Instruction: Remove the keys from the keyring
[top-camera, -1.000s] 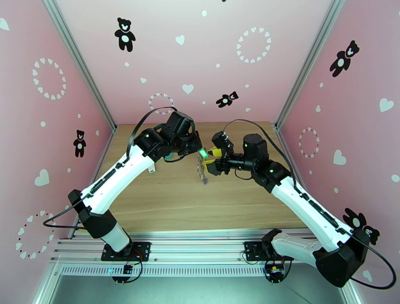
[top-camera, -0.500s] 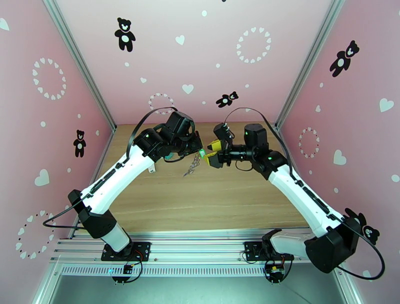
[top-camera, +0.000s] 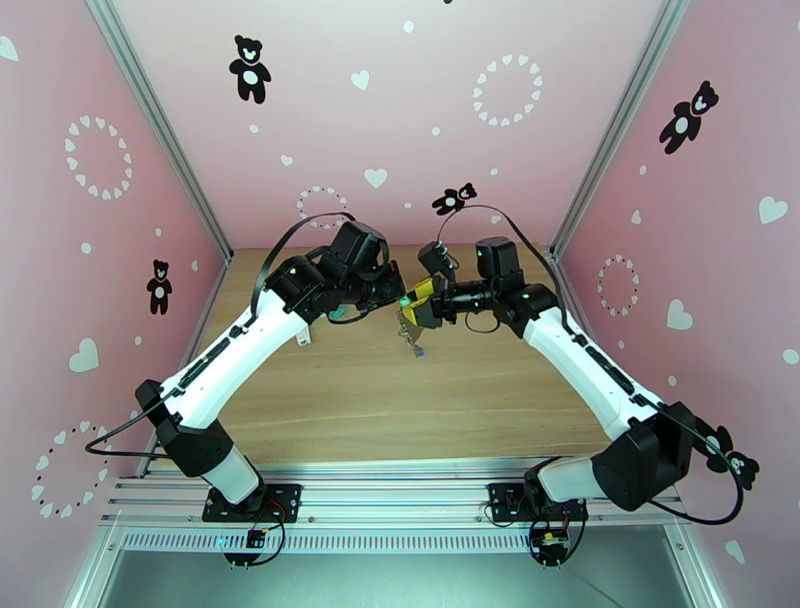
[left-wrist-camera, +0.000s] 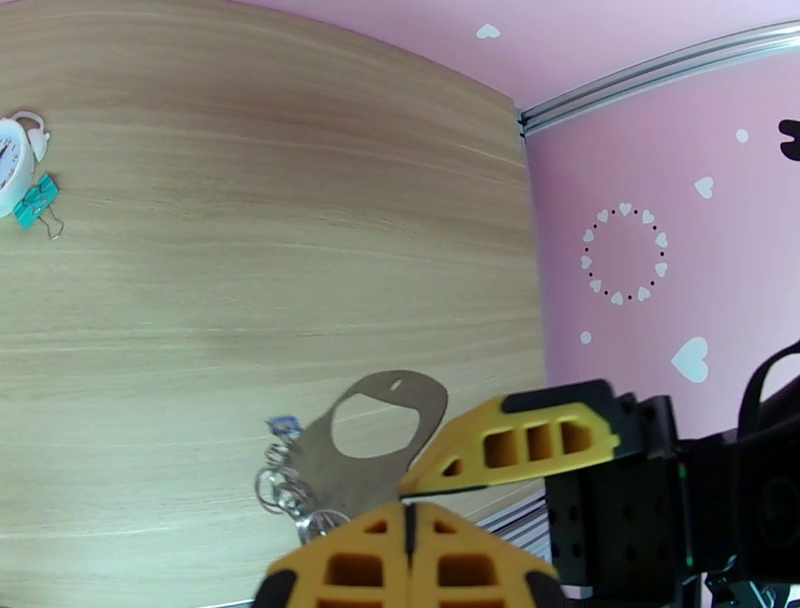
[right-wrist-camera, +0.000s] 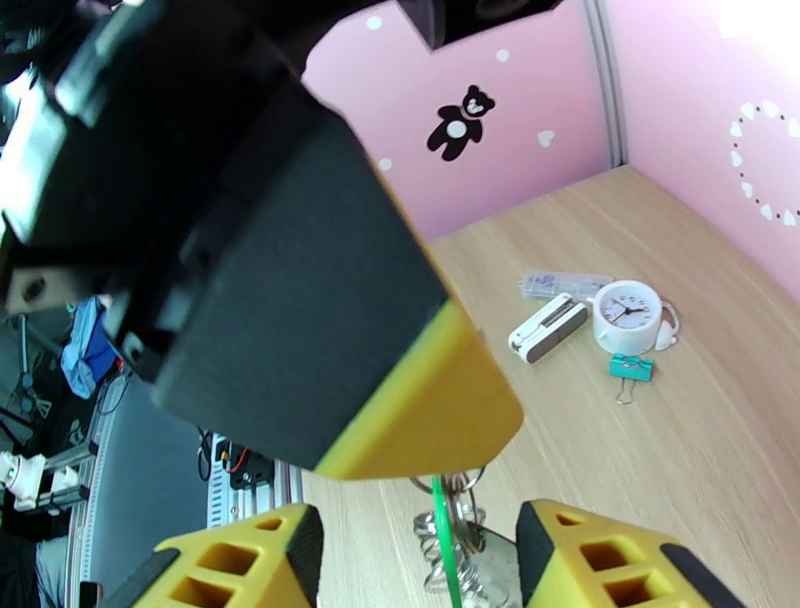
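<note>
The keyring (left-wrist-camera: 355, 485) is a flat mauve-brown D-shaped holder with a handle-like cut-out. A cluster of small metal rings (left-wrist-camera: 290, 495) and a little blue tag (left-wrist-camera: 283, 426) sit at its left edge. It hangs in the air above the middle of the desk (top-camera: 400, 400), between the two arms.

Well apart from it, on the desk, lie a white clock-face charm (right-wrist-camera: 628, 315), a teal clip (right-wrist-camera: 631, 368) just beside the charm, a white-and-grey bar (right-wrist-camera: 547, 328) and a clear packet (right-wrist-camera: 565, 283). None of them stands between the fingers and the keyring.

The left gripper (left-wrist-camera: 408, 515) has its fingers pressed together. As far as the views show, they are clamped on the green-tagged key (right-wrist-camera: 441, 530), whose thin green strip hangs from their tip with the rings below. The right gripper (right-wrist-camera: 418, 535) has its fingers apart, one on each side of that green strip and clear of it.
</note>
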